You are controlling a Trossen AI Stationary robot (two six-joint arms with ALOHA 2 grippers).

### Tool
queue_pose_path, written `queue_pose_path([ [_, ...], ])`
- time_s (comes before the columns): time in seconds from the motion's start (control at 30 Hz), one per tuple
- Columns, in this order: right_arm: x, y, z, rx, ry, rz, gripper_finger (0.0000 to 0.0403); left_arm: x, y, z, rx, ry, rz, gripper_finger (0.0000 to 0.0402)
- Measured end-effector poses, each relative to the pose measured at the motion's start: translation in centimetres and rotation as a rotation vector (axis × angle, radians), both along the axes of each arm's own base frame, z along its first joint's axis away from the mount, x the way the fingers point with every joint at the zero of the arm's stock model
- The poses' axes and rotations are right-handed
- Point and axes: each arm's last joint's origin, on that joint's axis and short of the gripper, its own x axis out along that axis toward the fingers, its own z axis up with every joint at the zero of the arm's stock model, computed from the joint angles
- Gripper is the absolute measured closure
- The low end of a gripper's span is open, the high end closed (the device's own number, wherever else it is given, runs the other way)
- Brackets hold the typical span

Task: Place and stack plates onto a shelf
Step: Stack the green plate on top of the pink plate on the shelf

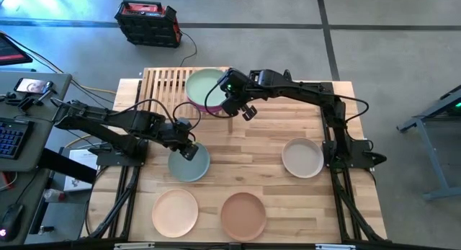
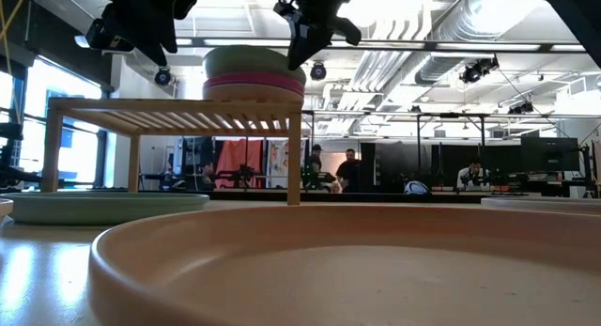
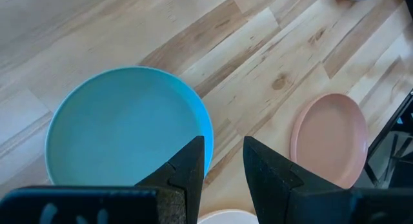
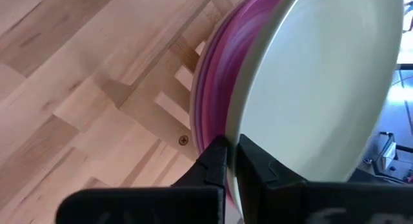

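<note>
Sitting on the shelf (image 1: pixel 162 82): a plate stack (image 1: pixel 205 91), mint on top; right gripper (image 1: pixel 241 106) fingers closed beside it, left gripper (image 1: pixel 189 150) fingers parted over the teal plate (image 1: pixel 189 163).

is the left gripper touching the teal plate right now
No. In the left wrist view the left gripper stands open over the teal plate's rim, and the low view shows it well above the table.

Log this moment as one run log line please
left gripper: open over grey-teal plate rim | right gripper: shut, beside stack on shelf | cream plate, peach plate, brown plate: on table
</note>
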Motion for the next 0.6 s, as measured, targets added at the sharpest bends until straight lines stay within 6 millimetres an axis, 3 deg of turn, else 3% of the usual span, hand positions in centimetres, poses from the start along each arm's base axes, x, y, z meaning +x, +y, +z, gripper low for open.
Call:
queue_pose_path([
  [0.6,0.43,0.02,-0.49,-0.025,0.006,-0.039,0.0402,0.0,-0.03,0.0,-0.01,0.002,-0.007,0.0305],
])
